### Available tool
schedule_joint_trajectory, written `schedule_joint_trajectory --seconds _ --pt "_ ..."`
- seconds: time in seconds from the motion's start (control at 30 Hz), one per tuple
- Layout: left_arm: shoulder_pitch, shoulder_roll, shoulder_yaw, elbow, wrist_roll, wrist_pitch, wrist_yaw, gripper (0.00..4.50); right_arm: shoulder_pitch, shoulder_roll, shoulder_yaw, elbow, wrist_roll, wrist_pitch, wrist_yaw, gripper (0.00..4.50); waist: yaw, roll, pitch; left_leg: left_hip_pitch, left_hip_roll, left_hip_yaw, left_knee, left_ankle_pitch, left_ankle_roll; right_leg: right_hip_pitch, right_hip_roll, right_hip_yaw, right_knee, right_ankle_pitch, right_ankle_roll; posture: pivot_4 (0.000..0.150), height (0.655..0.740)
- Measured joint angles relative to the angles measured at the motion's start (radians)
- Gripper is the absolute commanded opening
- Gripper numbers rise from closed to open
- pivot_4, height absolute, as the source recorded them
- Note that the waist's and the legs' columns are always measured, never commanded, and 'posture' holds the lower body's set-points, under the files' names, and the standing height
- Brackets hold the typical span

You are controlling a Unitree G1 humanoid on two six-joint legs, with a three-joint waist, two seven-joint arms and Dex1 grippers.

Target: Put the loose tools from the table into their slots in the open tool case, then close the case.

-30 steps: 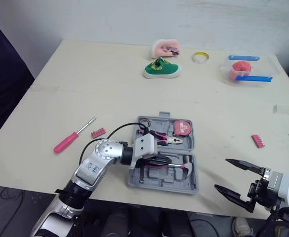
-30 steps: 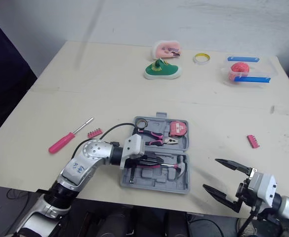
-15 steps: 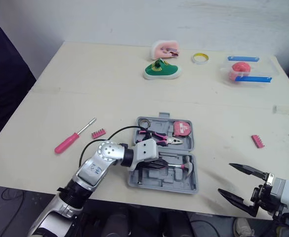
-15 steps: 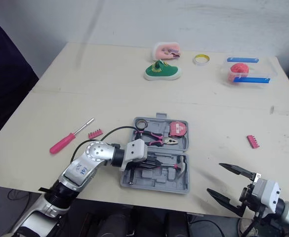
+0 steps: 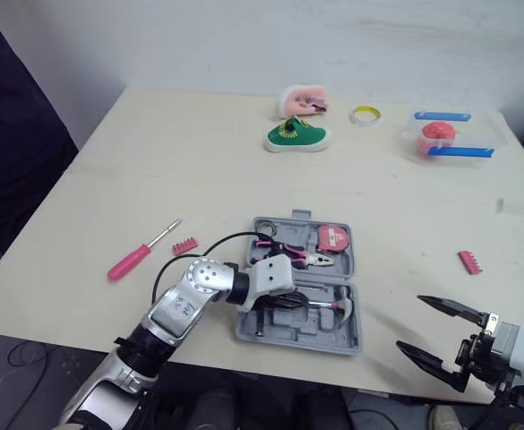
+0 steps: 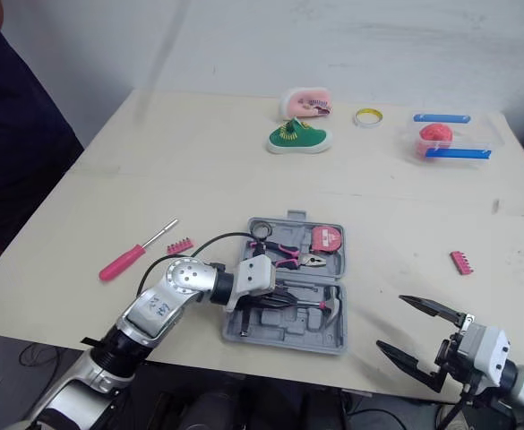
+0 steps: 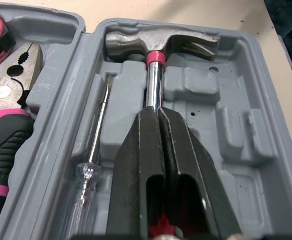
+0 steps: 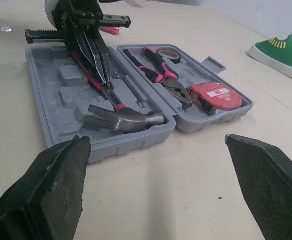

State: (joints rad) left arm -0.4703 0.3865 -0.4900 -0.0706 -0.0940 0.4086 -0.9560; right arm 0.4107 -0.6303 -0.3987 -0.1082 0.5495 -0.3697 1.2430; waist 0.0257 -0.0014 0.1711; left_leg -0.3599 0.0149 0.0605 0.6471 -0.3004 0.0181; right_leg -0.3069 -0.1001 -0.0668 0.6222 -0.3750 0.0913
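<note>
The grey tool case [image 5: 315,327] lies open near the table's front edge. It holds pink pliers [image 5: 288,253], a red tape measure [image 5: 333,238], a clear-handled screwdriver [image 7: 88,165] and a hammer [image 7: 155,39]. My left gripper [image 5: 299,301] reaches into the near half and is shut above the hammer's shaft, with the head lying at the right end of its slot. A pink screwdriver [image 5: 140,253] and a red bit strip [image 5: 184,245] lie loose left of the case. Another pink bit strip [image 5: 469,262] lies to its right. My right gripper [image 5: 441,333] hangs open over the front right of the table.
At the back of the table stand a green shoe [image 5: 297,136], a pink shoe [image 5: 303,98], a yellow tape ring [image 5: 365,114] and a clear box [image 5: 450,141] with a red object inside. A person in dark clothes [image 5: 15,134] stands at the left edge.
The whole picture has shifted with the camera. My left gripper stays shut above the hammer in the case. My right gripper sits slightly lower than one second ago.
</note>
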Motion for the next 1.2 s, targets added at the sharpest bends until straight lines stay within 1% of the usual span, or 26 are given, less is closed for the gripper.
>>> schedule_joint_trajectory --seconds 0.07,0.1,0.17,0.33,0.4,0.47,0.53,0.63,0.7,0.8,0.87,0.93,0.97,1.1,1.17,1.2 --pt "-0.001 0.003 -0.009 0.008 0.001 -0.001 0.000 0.02 0.000 0.000 0.000 -0.011 0.000 0.001 -0.006 4.50 -0.002 -0.001 -0.003 0.006 0.001 0.000 -0.002 -0.004 0.002 0.007 0.000 0.000 -0.003 -0.001 -0.001 0.150 0.7400" --pt "-0.002 0.004 -0.013 0.009 0.002 0.000 0.000 0.02 0.000 0.000 0.000 -0.013 0.000 0.002 -0.010 4.50 -0.003 0.000 -0.005 0.008 0.001 0.000 -0.002 -0.008 -0.001 0.009 0.000 0.001 -0.005 -0.001 -0.002 0.150 0.7400" --pt "-0.007 0.006 -0.020 0.009 0.002 0.007 0.000 0.02 0.000 0.000 0.000 -0.014 0.000 0.005 -0.014 4.50 -0.003 0.004 -0.007 0.008 0.001 0.000 -0.002 -0.010 -0.002 0.009 0.000 0.001 -0.006 -0.001 -0.002 0.150 0.7400" --pt "-0.017 0.015 -0.038 0.009 0.018 0.016 0.003 0.02 -0.002 -0.001 0.001 -0.039 -0.001 0.027 -0.035 4.50 -0.003 0.008 -0.010 0.008 0.002 0.000 -0.002 -0.007 0.003 0.009 0.000 0.001 -0.006 -0.002 -0.004 0.150 0.7400" --pt "-0.020 0.015 -0.041 0.010 0.020 0.019 0.006 0.02 -0.005 -0.003 0.003 -0.069 -0.002 0.051 -0.055 4.50 -0.003 0.009 -0.011 0.008 0.002 0.000 -0.002 -0.007 0.003 0.009 -0.001 0.001 -0.006 -0.003 -0.006 0.150 0.7400" --pt "-0.022 0.014 -0.044 0.010 0.020 0.019 0.010 0.02 -0.008 -0.008 0.003 -0.102 -0.002 0.074 -0.074 4.50 -0.003 0.009 -0.011 0.008 0.002 0.000 -0.002 -0.007 0.003 0.009 -0.001 0.001 -0.006 -0.006 -0.011 0.150 0.7400" --pt "-0.020 0.009 -0.045 0.010 0.020 0.014 0.013 0.02 -0.009 -0.017 0.004 -0.123 -0.002 0.094 -0.087 4.50 -0.002 0.009 -0.011 0.007 0.002 0.000 -0.002 -0.007 0.003 0.009 -0.001 0.001 -0.007 -0.006 -0.012 0.150 0.7400" --pt "-0.004 0.001 -0.029 0.018 0.020 -0.043 0.027 0.02 -0.010 -0.025 0.003 -0.147 -0.002 0.117 -0.104 4.50 -0.002 0.010 -0.011 0.007 0.002 -0.001 -0.002 -0.007 0.005 0.005 -0.001 0.001 -0.010 -0.006 -0.011 0.150 0.7400" --pt "0.019 -0.020 -0.001 0.039 0.017 -0.111 0.040 0.02 -0.007 -0.025 0.003 -0.163 -0.002 0.135 -0.113 4.50 -0.001 0.011 -0.009 0.003 0.001 0.000 -0.002 -0.006 0.007 0.000 -0.002 0.001 -0.010 -0.003 -0.007 0.150 0.7400" --pt "0.029 -0.020 0.012 0.049 0.008 -0.162 0.032 0.02 -0.008 -0.025 0.003 -0.171 -0.002 0.145 -0.122 4.50 -0.002 0.011 -0.008 0.002 0.001 0.000 -0.002 -0.006 0.007 0.000 -0.002 0.001 -0.010 -0.002 -0.006 0.150 0.7400" --pt "0.042 -0.013 0.049 0.058 -0.024 -0.202 -0.003 0.02 -0.003 -0.027 0.001 -0.181 -0.002 0.154 -0.126 4.50 -0.005 0.009 -0.002 -0.002 0.001 0.000 -0.002 -0.006 0.007 -0.005 -0.002 0.000 -0.010 -0.002 -0.006 0.150 0.7400" --pt "0.042 0.007 0.098 0.062 -0.079 -0.262 -0.061 0.02 0.002 -0.034 -0.004 -0.182 -0.001 0.164 -0.128 4.50 -0.009 0.009 -0.001 -0.014 0.001 0.000 -0.002 -0.005 0.005 -0.017 -0.002 0.000 -0.009 0.002 0.000 0.150 0.7400" --pt "0.038 0.018 0.117 0.062 -0.096 -0.280 -0.080 0.02 0.004 -0.039 -0.008 -0.182 0.000 0.170 -0.128 4.50 -0.009 0.009 0.000 -0.016 0.001 0.000 -0.002 -0.001 -0.001 -0.019 -0.002 -0.001 -0.009 0.002 0.000 0.150 0.7400" --pt "0.000 0.059 0.247 0.066 -0.197 -0.412 -0.184 0.02 0.007 -0.066 -0.050 -0.183 0.008 0.180 -0.128 4.50 -0.004 0.009 0.001 -0.016 0.001 -0.001 -0.002 0.000 -0.002 -0.017 0.000 -0.005 -0.012 0.001 -0.001 0.150 0.7400" --pt "-0.013 0.090 0.316 0.077 -0.244 -0.432 -0.215 0.02 0.009 -0.069 -0.077 -0.190 0.013 0.183 -0.125 4.50 -0.004 0.007 0.002 -0.017 0.001 -0.001 -0.002 0.000 -0.002 -0.017 0.001 -0.006 -0.012 0.001 -0.001 0.150 0.7400" --pt "-0.013 0.117 0.353 0.085 -0.271 -0.428 -0.230 0.25 0.018 -0.074 -0.094 -0.190 0.015 0.183 -0.122 4.50 -0.004 0.007 0.003 -0.016 0.001 -0.001 -0.002 0.000 -0.002 -0.017 0.001 -0.006 -0.012 0.001 -0.001 0.150 0.7400"
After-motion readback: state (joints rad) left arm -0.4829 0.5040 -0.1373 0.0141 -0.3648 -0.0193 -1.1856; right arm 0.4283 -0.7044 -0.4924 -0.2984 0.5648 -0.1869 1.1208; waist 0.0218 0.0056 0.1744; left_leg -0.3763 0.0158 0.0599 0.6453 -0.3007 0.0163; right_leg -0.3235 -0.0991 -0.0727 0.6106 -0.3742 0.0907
